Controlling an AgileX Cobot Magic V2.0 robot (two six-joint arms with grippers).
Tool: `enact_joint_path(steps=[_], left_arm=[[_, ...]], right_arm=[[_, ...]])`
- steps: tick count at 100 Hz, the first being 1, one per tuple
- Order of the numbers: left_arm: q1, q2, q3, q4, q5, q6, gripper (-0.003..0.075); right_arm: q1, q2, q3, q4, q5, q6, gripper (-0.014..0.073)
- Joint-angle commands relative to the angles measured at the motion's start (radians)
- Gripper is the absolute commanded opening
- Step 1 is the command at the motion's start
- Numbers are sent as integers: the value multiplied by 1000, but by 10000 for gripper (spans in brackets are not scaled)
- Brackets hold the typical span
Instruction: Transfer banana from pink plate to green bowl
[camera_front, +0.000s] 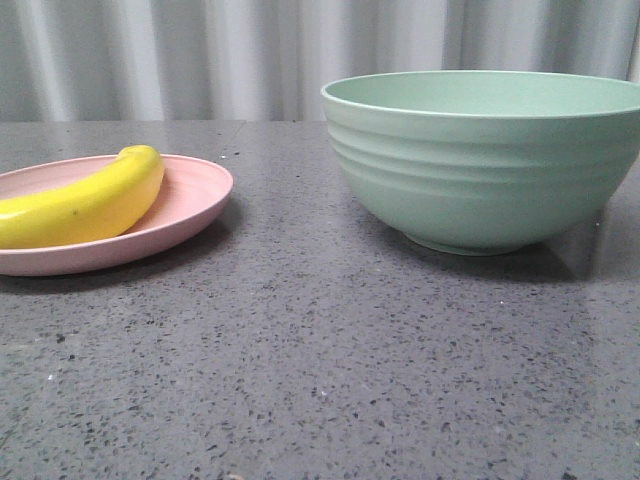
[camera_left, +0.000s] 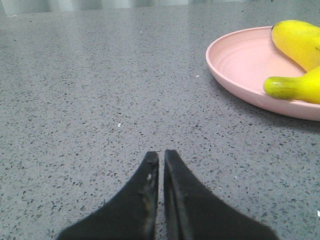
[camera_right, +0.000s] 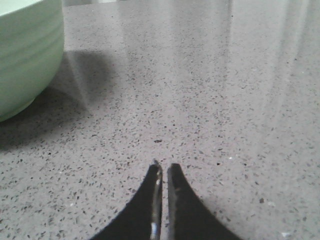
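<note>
Your banana (camera_front: 85, 205) lies on the pink plate (camera_front: 195, 205) at the left of the desk (camera_front: 320, 370), well apart from the green bowl (camera_front: 480, 165) on the right. Your left hand (camera_left: 161, 156) and right hand (camera_right: 164, 169) are both pinched nearly closed, holding nothing, low over bare desk.
</note>
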Motion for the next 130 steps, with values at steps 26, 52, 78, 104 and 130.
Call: enact_joint_path(steps=[26, 52, 78, 104, 130], left_arm=[[-1, -28, 8, -3, -71, -8, -20], [-1, -28, 8, -3, -71, -8, -20], [-1, -28, 8, -3, -71, -8, -20], [-1, -28, 8, -3, -71, -8, -20], [-1, -28, 8, -3, -71, -8, -20]], right_arm=[[-6, -23, 19, -12, -16, -1, -64], [-6, -23, 19, -12, -16, -1, -64], [-6, -23, 19, -12, -16, -1, -64], [-6, -23, 19, -12, -16, -1, -64], [-6, -23, 19, -12, -110, -1, -64]])
